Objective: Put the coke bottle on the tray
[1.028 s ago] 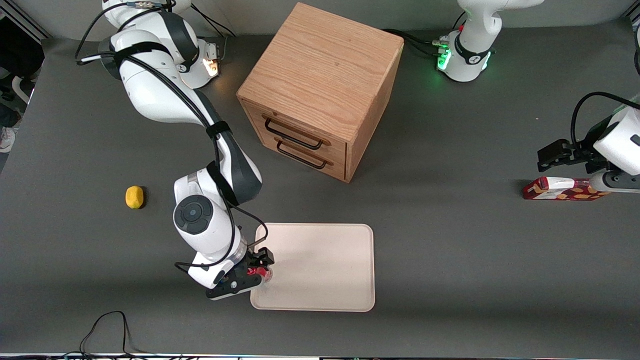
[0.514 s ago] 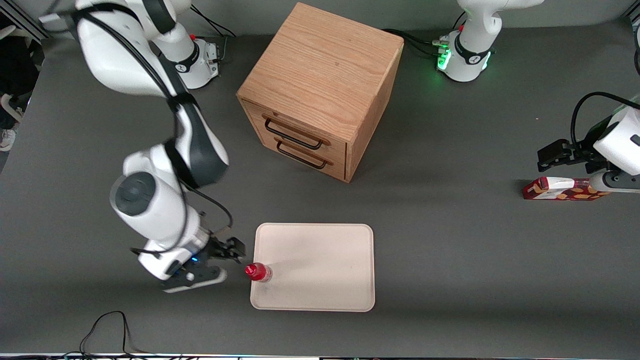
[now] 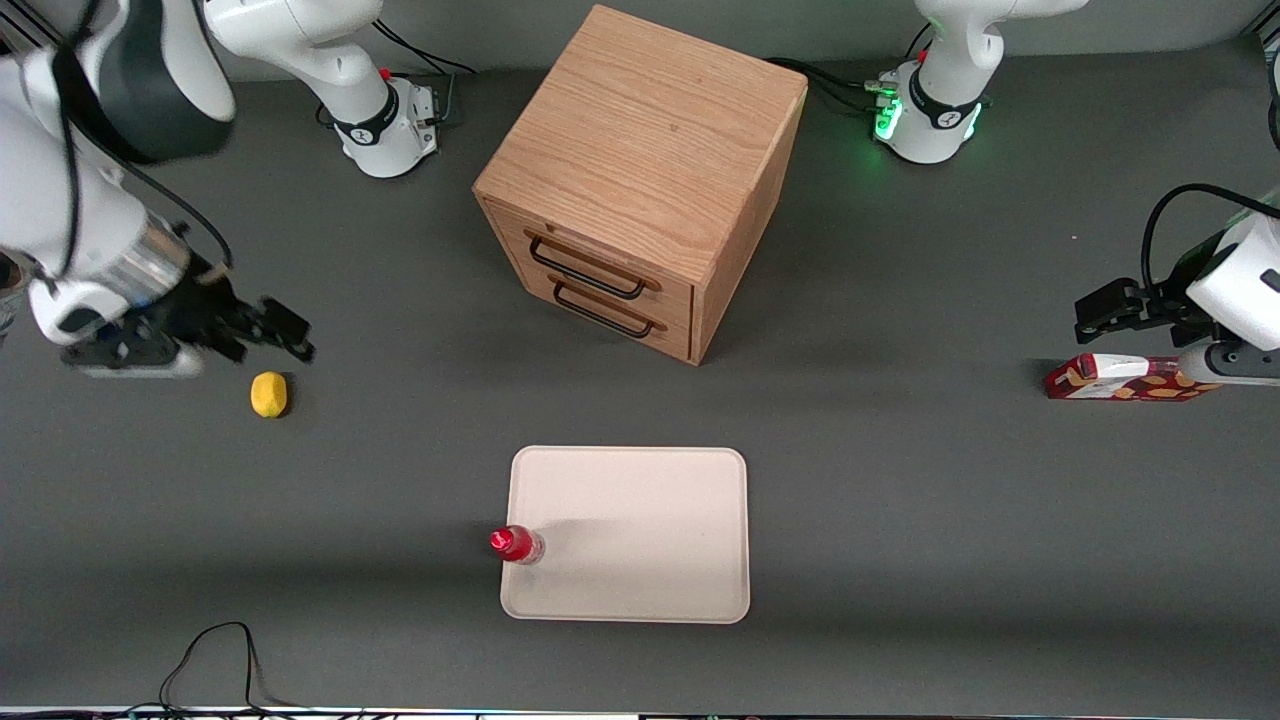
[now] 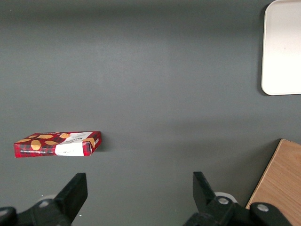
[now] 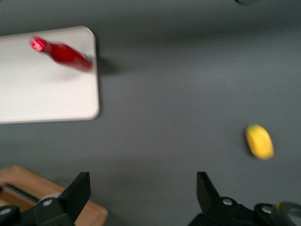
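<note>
The coke bottle, slim and red with a red cap, stands upright on the cream tray, at the tray's edge toward the working arm's end of the table. It also shows on the tray in the right wrist view. My gripper is open and empty, raised high above the table near the lemon, well away from the tray and farther from the front camera than it. Its two black fingers stand wide apart.
A wooden drawer cabinet with two black handles stands farther from the front camera than the tray. A red-and-orange patterned carton lies toward the parked arm's end of the table. A black cable loops near the table's front edge.
My gripper let go of the bottle, leaving it standing on the tray. It then pulled away up and off toward the working arm's end, arriving above the lemon.
</note>
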Robot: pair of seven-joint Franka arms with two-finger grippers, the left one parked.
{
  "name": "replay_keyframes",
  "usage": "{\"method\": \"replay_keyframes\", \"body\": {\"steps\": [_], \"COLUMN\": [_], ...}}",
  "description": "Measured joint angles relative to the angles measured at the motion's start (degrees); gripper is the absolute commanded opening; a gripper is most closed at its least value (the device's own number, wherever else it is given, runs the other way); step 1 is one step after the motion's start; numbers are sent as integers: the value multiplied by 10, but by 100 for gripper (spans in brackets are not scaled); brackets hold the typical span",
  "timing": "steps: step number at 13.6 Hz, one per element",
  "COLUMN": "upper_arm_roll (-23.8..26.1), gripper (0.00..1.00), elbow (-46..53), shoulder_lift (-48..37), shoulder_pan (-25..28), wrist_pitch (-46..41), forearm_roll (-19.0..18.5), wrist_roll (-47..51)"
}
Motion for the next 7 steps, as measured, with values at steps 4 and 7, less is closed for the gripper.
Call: {"method": "replay_keyframes", "body": {"steps": [4,7], "upper_arm_roll": [-5,-5], "gripper": [100,100], "elbow": [-3,22], "shoulder_lift": [-72,-62], "shoulder_pan": [1,1], "wrist_pitch": [-107,-124], "forearm_roll": [-65,-67], "wrist_roll": [17,17]}}
